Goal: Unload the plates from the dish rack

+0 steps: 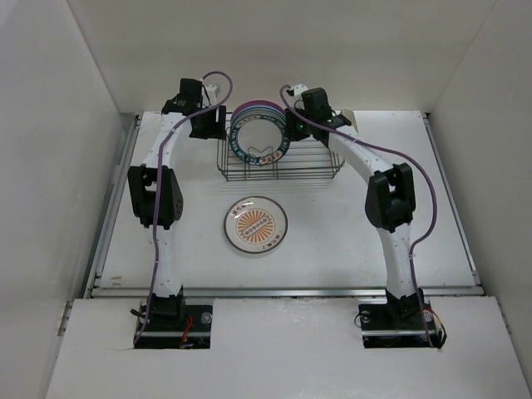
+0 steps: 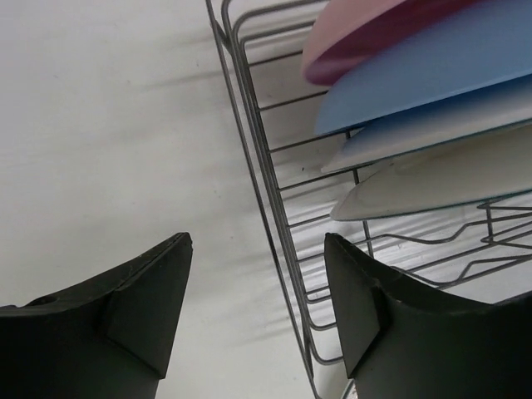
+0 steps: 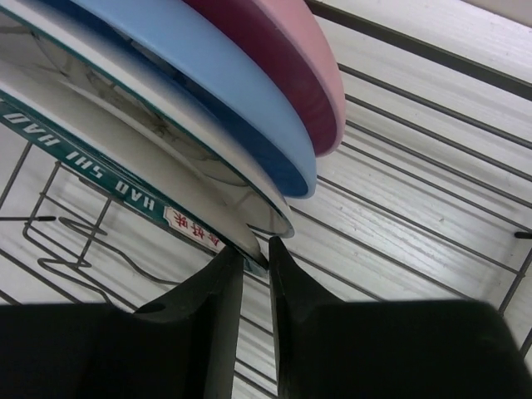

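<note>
The table (image 1: 399, 241) is flat, matt and white, and plain white walls (image 1: 274, 50) close it in on three sides. The plain white of the surface shows under the wires in the right wrist view.

The dish rack (image 1: 278, 166) stands at 12 o'clock on the table. It is a rectangular basket of thin dark metal wire with bent dividers. Round plates stand on edge in it, close one behind the other: a glossy green-rimmed plate (image 3: 100, 154) with white letters in front, then a white plate (image 3: 166, 125), a smooth blue plate (image 3: 208, 75) and a pink plate (image 3: 307, 75). A sunburst plate (image 1: 256, 224) lies flat at 6 o'clock from the rack.

The left gripper (image 2: 256, 241), at 10 o'clock of the rack, is spread wide and holds nothing. One black finger is over the table and the other over the rack's side wall. The right gripper (image 3: 256, 245), at 2 o'clock, is almost closed, and it pinches the edge of the green-rimmed plate between its tips.
</note>
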Robot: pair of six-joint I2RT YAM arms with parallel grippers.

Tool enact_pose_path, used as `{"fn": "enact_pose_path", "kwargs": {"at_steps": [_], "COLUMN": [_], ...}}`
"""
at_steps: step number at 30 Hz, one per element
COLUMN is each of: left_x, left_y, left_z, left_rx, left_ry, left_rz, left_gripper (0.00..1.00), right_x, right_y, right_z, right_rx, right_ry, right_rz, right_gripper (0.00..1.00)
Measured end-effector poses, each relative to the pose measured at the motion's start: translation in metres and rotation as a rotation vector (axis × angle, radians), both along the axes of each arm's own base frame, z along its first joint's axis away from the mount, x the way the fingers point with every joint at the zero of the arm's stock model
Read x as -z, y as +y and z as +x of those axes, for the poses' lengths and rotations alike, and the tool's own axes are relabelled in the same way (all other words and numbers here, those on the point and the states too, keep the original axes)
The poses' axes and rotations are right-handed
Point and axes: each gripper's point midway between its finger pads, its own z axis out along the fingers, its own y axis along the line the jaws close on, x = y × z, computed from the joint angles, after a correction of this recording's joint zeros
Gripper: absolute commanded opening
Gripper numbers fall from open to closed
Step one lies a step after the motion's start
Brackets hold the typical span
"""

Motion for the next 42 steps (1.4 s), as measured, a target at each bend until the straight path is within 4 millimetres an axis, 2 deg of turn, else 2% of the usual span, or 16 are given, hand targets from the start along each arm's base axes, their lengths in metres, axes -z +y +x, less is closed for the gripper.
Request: {"fn": "enact_pose_path", "kwargs": {"at_steps": [4,6,7,8,9,11,17,21,24,30,33,35,38,40,42], "left_x": [0.031,0.046,0.052,0.059,0.062,0.063,0.063,0.063,0.063,0.063,0.063,0.063,0.063,0.063,0.063], "left_y": [-0.004,-0.004,-0.004,-0.004,-0.007,-0.013,-0.018,-0.016,-0.016,-0.017,-0.017,-0.017,-0.016,-0.016,-0.016], "left_z": [-0.003,-0.005,-0.006,-0.007,-0.008,-0.009,-0.010,-0.009,-0.009,-0.009,-0.009,-0.009,-0.009,-0.009,-0.009], "left_rx": [0.000,-0.001,-0.002,-0.005,-0.006,-0.004,-0.055,-0.065,-0.074,-0.086,-0.088,-0.089,-0.090,-0.091,-0.091], "left_ry": [0.073,0.109,0.125,0.143,0.156,0.167,0.188,0.191,0.194,0.198,0.198,0.199,0.198,0.198,0.197], "left_rz": [0.003,0.007,0.008,0.007,-0.012,-0.040,-0.082,-0.088,-0.095,-0.103,-0.103,-0.104,-0.102,-0.101,-0.100], "left_gripper": [0.50,0.39,0.33,0.27,0.14,0.00,0.00,0.00,0.00,0.00,0.00,0.00,0.00,0.00,0.00], "right_x": [0.001,0.002,0.002,0.002,0.002,0.002,-0.003,-0.020,-0.046,-0.126,-0.160,-0.174,-0.182,-0.174,-0.158], "right_y": [0.000,0.000,0.000,0.000,0.000,-0.002,-0.001,-0.005,-0.012,-0.021,-0.022,-0.024,-0.023,-0.015,-0.005], "right_z": [0.002,0.002,0.002,0.002,0.003,0.005,0.005,0.004,0.000,-0.010,-0.022,-0.033,-0.052,-0.071,-0.094], "right_rx": [-0.010,-0.018,-0.020,-0.020,-0.017,-0.005,0.000,0.026,0.049,0.075,0.066,0.053,0.001,-0.073,-0.152], "right_ry": [-0.005,-0.009,-0.009,-0.012,-0.016,-0.029,-0.053,-0.110,-0.170,-0.335,-0.392,-0.409,-0.395,-0.350,-0.282], "right_rz": [-0.002,-0.009,-0.010,-0.010,-0.011,-0.023,-0.045,-0.063,-0.074,-0.036,0.003,0.016,0.029,0.040,0.046], "right_gripper": [0.11,0.06,0.01,0.00,0.00,0.00,0.00,0.00,0.00,0.00,0.00,0.00,0.00,0.00,0.00]}}
